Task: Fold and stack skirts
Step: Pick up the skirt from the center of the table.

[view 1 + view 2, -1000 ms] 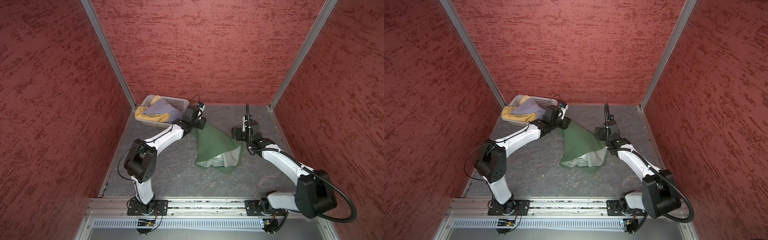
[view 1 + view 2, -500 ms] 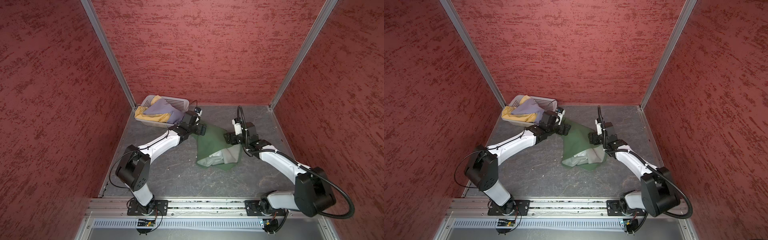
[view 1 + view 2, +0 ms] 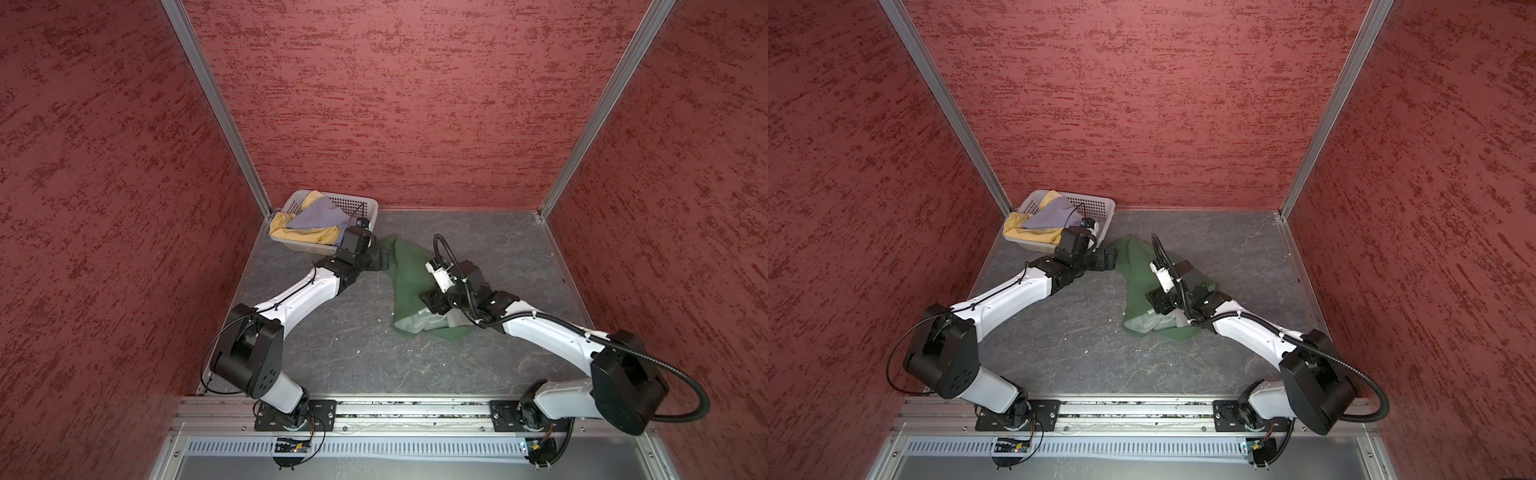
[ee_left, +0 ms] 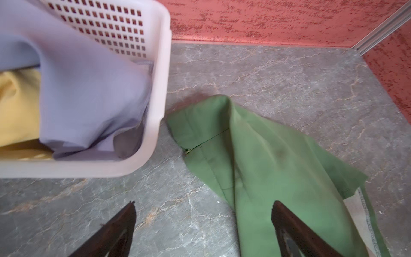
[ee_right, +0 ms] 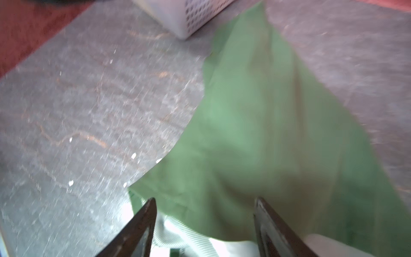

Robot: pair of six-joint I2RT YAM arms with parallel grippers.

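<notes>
The dark green skirt (image 3: 409, 282) (image 3: 1138, 286) lies crumpled on the grey floor, and its white lining shows at the near edge. My left gripper (image 3: 384, 259) (image 4: 203, 204) is open beside the skirt's far corner (image 4: 266, 160). One finger is over bare floor and the other over green cloth. My right gripper (image 3: 430, 297) (image 5: 204, 201) hangs open low over the green skirt (image 5: 255, 124), with lining under its jaws. The lavender-grey skirt (image 3: 318, 216) (image 4: 89, 93) lies on the mustard yellow skirt (image 3: 286, 222) (image 4: 17, 111) in the basket.
The white perforated basket (image 3: 370, 203) (image 3: 1106, 203) (image 4: 164, 66) (image 5: 189, 26) stands in the far left corner, close to the green skirt's corner. Red walls enclose the floor on three sides. A metal rail runs along the front edge.
My left gripper has let go of the green skirt's far corner and drawn back. The right arm has swung left over the skirt, its jaws narrowing. The skirt has settled on the floor.
</notes>
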